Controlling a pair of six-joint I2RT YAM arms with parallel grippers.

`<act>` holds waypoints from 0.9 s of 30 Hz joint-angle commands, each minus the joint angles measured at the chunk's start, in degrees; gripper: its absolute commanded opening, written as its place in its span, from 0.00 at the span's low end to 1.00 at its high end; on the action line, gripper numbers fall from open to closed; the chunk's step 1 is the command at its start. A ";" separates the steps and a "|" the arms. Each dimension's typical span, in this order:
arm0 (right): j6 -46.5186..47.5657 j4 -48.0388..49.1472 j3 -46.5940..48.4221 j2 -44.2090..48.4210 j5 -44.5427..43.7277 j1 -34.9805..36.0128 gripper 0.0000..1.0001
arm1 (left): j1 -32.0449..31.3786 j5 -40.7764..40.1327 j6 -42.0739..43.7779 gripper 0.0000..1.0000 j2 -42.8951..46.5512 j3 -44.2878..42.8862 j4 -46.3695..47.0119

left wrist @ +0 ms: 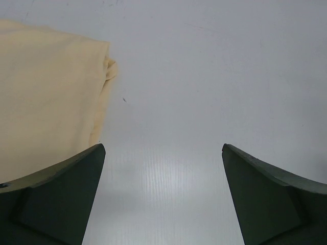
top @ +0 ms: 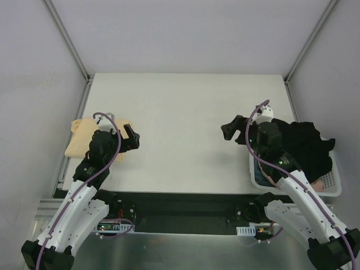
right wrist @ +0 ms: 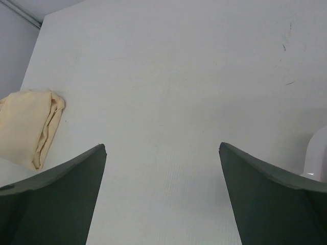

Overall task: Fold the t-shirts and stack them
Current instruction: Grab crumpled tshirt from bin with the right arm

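A folded pale tan t-shirt (top: 80,137) lies at the table's left edge; it also shows in the left wrist view (left wrist: 46,97) and the right wrist view (right wrist: 28,125). A black t-shirt (top: 306,145) is heaped over the white mesh basket (top: 333,184) at the right, with a bit of pink cloth (top: 318,182) showing in it. My left gripper (top: 133,137) is open and empty, just right of the tan shirt, over bare table (left wrist: 163,148). My right gripper (top: 228,131) is open and empty, left of the basket (right wrist: 162,148).
The white table (top: 185,129) is walled by grey panels on three sides. A metal rail runs along the left edge. The basket's white rim (right wrist: 316,158) shows at the right in the right wrist view.
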State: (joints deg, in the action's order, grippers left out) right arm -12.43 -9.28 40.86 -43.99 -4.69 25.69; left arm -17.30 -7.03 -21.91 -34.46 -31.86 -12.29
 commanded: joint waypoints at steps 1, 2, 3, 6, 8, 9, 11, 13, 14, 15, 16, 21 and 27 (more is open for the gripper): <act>0.82 -4.29 7.79 -2.67 -2.85 -0.12 0.97 | -0.28 -1.76 -0.85 0.99 0.36 -0.05 1.40; 0.65 -7.74 10.00 -3.64 -4.96 -0.12 0.97 | -0.28 -1.76 -0.77 0.99 0.27 -0.05 1.31; 0.56 -11.34 12.81 -4.78 -9.85 -0.12 0.97 | -0.28 -1.85 -0.76 0.99 0.27 0.04 1.31; -0.22 -24.01 21.61 -10.75 -17.96 -1.95 0.97 | -0.28 -1.07 -1.12 0.99 0.27 0.04 1.40; -1.19 -26.84 23.38 -11.82 -17.46 -6.59 0.97 | -0.28 -0.53 -0.77 0.99 0.09 -0.14 1.40; -1.72 -27.02 23.56 -11.74 -17.20 -8.45 0.97 | -0.28 -0.44 -0.59 0.99 0.27 -0.14 1.40; -4.18 -27.98 23.65 -11.30 -17.63 -15.54 0.97 | -0.28 -0.79 -0.59 0.99 0.18 -0.14 1.31; -5.58 -29.47 24.17 -11.21 -16.94 -21.27 0.97 | -0.28 -1.41 -0.85 0.99 0.53 0.04 1.40; -6.11 -31.40 24.44 -11.38 -15.80 -27.21 0.97 | -0.28 -1.58 -0.77 0.99 0.53 0.04 1.40; -5.51 -31.85 24.79 -11.82 -10.05 -30.32 0.97 | -0.28 -1.67 -0.68 0.99 0.44 -0.05 1.14; -5.24 -32.29 25.05 -12.00 -6.86 -33.40 0.97 | -0.28 -1.76 -0.68 0.99 0.62 -0.05 1.22; -3.23 -35.45 26.90 -15.94 -3.23 -46.42 0.97 | -0.28 -1.50 -1.03 0.99 0.18 -0.05 1.13; -2.08 -35.99 24.88 -23.50 1.14 -55.04 0.96 | -0.28 -2.73 -1.11 0.99 0.27 -0.31 0.61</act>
State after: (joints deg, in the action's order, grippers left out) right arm -15.77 -43.44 65.89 -63.59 -9.69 -24.56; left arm -17.30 -8.03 -22.09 -34.65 -31.86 -12.43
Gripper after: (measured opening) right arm 0.986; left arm 0.993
